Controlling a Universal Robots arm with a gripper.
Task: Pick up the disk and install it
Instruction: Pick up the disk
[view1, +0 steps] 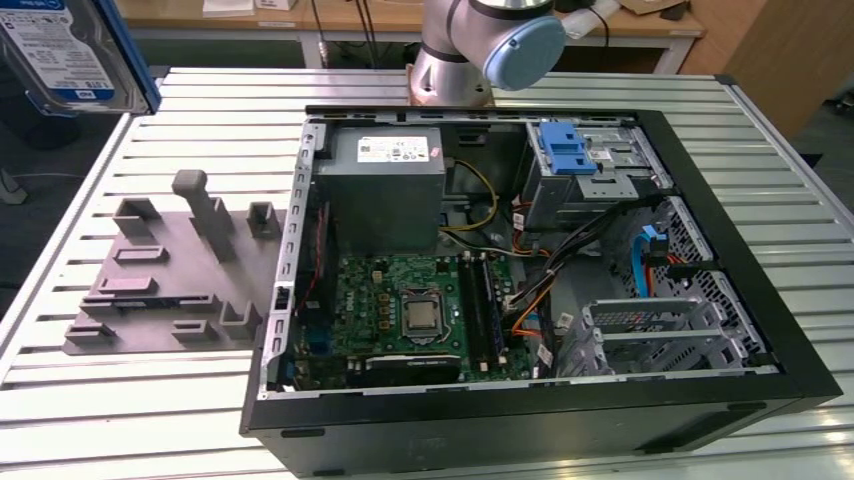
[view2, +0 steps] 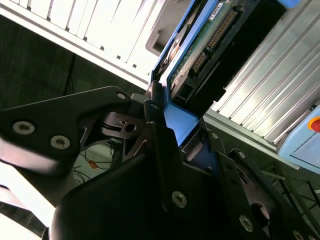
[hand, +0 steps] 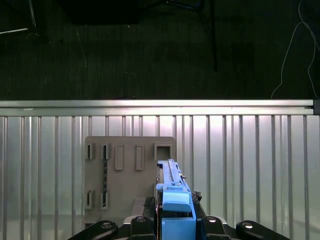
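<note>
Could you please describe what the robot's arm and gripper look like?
The arm is a silver-grey tube with a round light-blue joint cap. The gripper is matte black, built of flat linkage plates fastened with silver bolts.

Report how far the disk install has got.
Done: the disk is picked up, held high at the exterior view's upper left. In hand: the gripper is shut on its blue bracket. Left: it is not yet inside the open computer case.
</note>
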